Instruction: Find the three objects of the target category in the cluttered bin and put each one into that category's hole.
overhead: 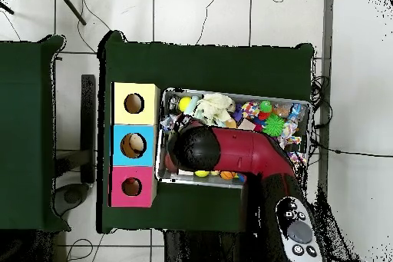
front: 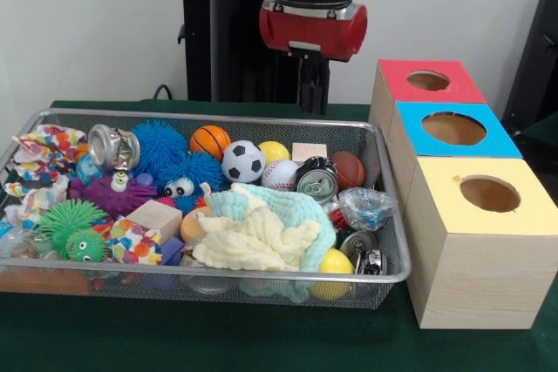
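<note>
Hovering above the back rim of a wire bin (front: pixel 388 215) on a green tabletop (front: pixel 261 341), the robot's hand (front: pixel 312 84) hangs dark and narrow; it is closed. The bin brims with balls, crushed cans, wooden blocks, spiky toys and a pale cloth (front: pixel 261 237). Three boxes stand beside it, with red (front: pixel 427 81), blue (front: pixel 453 128) and yellow (front: pixel 490 194) holed tops. A good search probably starts with exposed items, like the soccer ball (front: pixel 242 161), lifting straight up.
</note>
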Available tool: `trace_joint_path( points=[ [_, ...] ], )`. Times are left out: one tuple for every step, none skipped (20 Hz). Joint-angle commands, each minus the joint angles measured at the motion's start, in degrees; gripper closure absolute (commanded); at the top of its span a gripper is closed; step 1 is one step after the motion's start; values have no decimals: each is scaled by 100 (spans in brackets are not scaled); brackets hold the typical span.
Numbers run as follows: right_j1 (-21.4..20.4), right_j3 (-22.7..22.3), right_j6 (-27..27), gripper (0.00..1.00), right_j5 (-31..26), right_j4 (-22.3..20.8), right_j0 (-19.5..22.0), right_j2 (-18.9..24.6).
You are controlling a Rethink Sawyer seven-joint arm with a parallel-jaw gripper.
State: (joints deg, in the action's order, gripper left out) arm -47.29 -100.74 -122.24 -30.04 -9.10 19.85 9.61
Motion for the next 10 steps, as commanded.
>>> trace_joint_path(
  points=[
    [216, -304, 855, 100, 132, -494, 178, 724],
    [230, -308, 813, 100, 147, -523, 179, 739],
    [237, -296, 784, 100, 139, -541, 181, 755],
    [249, -283, 769, 100, 133, -565, 192, 772],
    [253, -270, 762, 100, 121, -591, 205, 796],
    [258, -266, 746, 100, 112, -616, 214, 818],
    [258, -252, 722, 100, 111, -646, 209, 814],
    [264, -268, 714, 100, 124, -645, 237, 853],
    [272, -284, 712, 100, 121, -636, 268, 889],
    [282, -282, 727, 100, 92, -642, 295, 922]
  ],
)
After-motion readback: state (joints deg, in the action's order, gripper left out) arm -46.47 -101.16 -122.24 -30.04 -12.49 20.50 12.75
